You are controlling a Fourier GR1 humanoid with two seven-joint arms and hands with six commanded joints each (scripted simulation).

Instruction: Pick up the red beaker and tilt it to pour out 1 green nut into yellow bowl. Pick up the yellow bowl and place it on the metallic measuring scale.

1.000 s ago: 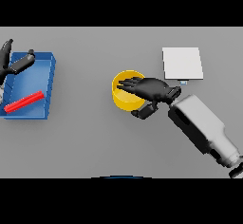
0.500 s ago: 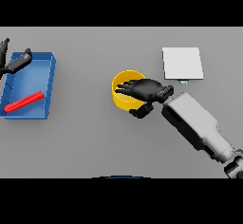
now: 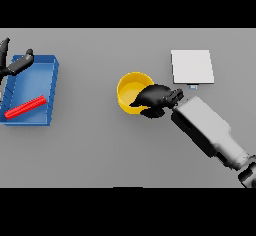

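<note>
Black fingers of the right hand (image 3: pixel 156 98) curl over the yellow bowl (image 3: pixel 131 91) rim at the bowl's 4 o'clock side. Farther off, at 2 o'clock, lies the metallic measuring scale (image 3: pixel 192 66). Left hand (image 3: pixel 14 65) rests open at the blue tray (image 3: pixel 50 87) with the red beaker (image 3: pixel 25 107).

1. Looks like a lab/test bench: plain grey surface (image 3: pixel 100 155), no walls or furniture visible.
2. Metallic measuring scale (image 3: pixel 192 66) sits on it.
3. Blue tray (image 3: pixel 52 87) holds a red beaker (image 3: pixel 25 107); yellow bowl (image 3: pixel 131 92) nearby.
</note>
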